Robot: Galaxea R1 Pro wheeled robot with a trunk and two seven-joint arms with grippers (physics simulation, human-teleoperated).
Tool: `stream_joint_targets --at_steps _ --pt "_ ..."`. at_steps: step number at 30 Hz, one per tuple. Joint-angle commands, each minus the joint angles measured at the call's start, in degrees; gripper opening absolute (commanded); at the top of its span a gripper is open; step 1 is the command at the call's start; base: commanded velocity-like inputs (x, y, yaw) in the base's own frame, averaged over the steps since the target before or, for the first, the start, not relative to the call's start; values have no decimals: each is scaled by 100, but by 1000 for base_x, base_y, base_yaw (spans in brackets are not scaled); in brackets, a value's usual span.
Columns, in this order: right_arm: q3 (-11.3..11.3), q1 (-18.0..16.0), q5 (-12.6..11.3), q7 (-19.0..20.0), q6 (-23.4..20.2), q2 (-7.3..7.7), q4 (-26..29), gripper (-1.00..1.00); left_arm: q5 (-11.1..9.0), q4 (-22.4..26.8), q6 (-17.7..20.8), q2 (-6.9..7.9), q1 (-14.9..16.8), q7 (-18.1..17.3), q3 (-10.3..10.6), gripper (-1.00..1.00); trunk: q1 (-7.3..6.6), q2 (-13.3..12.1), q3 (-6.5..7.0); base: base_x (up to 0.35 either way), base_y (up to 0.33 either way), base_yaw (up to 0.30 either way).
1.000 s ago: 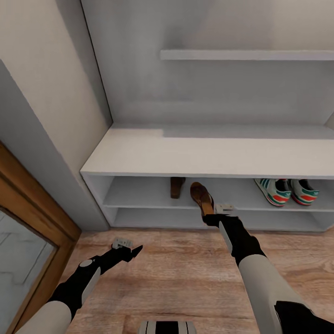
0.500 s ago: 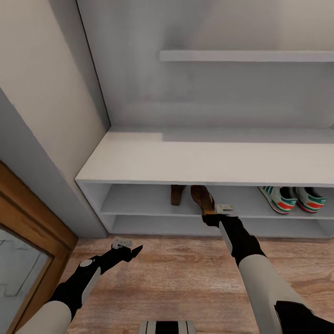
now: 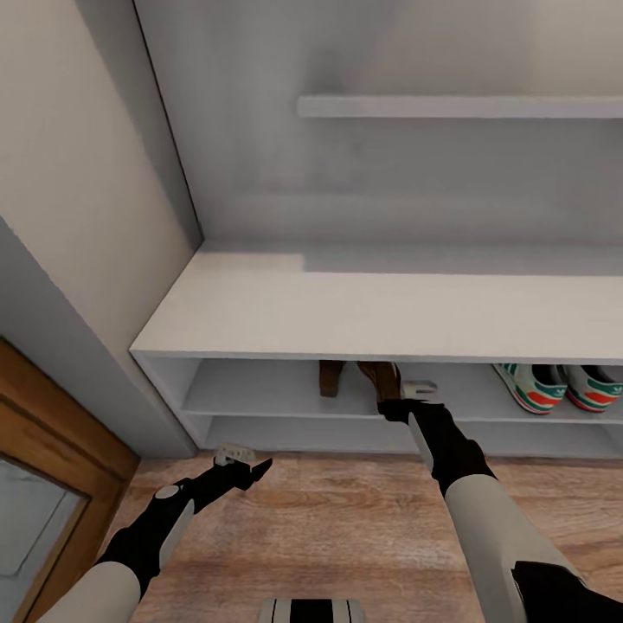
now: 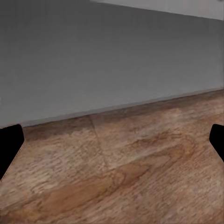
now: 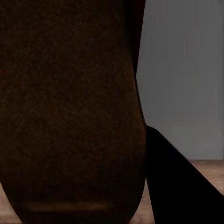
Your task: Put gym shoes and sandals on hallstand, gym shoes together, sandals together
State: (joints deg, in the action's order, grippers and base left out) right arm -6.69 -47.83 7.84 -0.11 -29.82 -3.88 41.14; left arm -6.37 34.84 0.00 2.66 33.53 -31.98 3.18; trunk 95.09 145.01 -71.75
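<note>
At frame centre, the right pincer (image 3: 391, 400) grips a brown sandal (image 3: 378, 379) at the bench's (image 3: 363, 307) upper shelf; the left pincer (image 3: 253, 468) hangs released, lower left.

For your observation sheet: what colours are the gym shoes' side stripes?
Green stripes on the gym shoes, with red-orange accents; head view shows them best.

Wall shelf (image 3: 459, 105): grey plank high on the back wall, running off at the right.
Side wall (image 3: 69, 173): plain cream.
Wooden door frame (image 3: 52, 433): brown, lower left, around a glass panel (image 3: 26, 519).
</note>
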Motion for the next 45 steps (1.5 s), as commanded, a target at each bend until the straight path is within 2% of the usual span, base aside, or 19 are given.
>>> stream_joint_targets --at_steps 1,16,19,45 --pt "-25 1 27 3 -33 -8 8 -100 -56 -3 0 7 0 0 33 100 1 1 -5 69 0 0" --pt "-25 1 26 3 -33 -8 8 -100 -49 -2 0 7 4 4 33 100 1 1 -5 8 0 0" --pt "-25 2 27 3 -33 -8 8 -100 -49 3 0 7 4 0 33 100 9 5 -71 0 0 0" --pt "-25 2 26 3 -33 -7 8 -100 -49 -3 0 7 3 3 33 100 9 5 -71 46 26 0"
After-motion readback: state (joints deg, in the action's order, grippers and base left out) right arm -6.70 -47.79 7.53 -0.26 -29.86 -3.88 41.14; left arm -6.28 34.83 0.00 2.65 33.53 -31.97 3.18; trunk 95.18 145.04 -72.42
